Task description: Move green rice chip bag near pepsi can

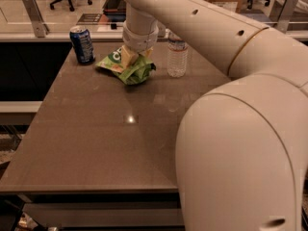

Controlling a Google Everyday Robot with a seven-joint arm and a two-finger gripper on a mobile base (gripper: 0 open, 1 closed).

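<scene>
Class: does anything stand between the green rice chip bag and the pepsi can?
Nothing visible: bare table between the green rice chip bag and the pepsi can. The end effector is on the bag.

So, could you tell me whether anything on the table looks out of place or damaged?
Only the flat light-green snack bag: it lies crumpled under the claw at the far side of the brown table, between the dark-blue drink can and the clear plastic water bottle. Both stand upright; nothing spilled.

Table (96, 143): can (82, 44), bag (137, 72) under pincer (134, 57), bottle (177, 57)
</scene>
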